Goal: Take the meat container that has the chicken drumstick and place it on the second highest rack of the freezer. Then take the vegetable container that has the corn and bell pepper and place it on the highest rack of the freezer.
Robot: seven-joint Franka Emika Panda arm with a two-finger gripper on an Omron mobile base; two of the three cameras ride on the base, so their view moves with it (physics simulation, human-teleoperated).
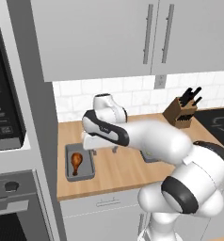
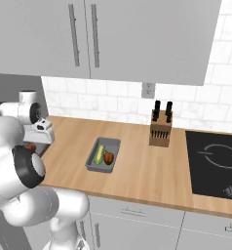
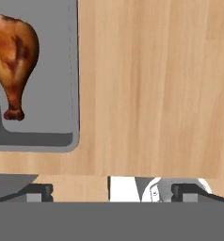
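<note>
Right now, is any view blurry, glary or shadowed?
Left base view: even light, soft edges, chicken drumstick small but readable. Right base view: flat light, no glare, corn and bell pepper clear. Hand view: sharp wood grain, faint shadow along the meat container rim.

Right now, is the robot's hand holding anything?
No. The gripper is open over bare counter, beside the meat container with the chicken drumstick.

2 trays (image 1: 79,164) (image 2: 104,155), 1 drumstick (image 1: 76,161), 1 corn (image 2: 99,154), 1 pepper (image 2: 108,157), 1 knife block (image 2: 161,130).

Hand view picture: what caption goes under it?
Chicken drumstick lying in its grey tray on the wooden counter.
</note>
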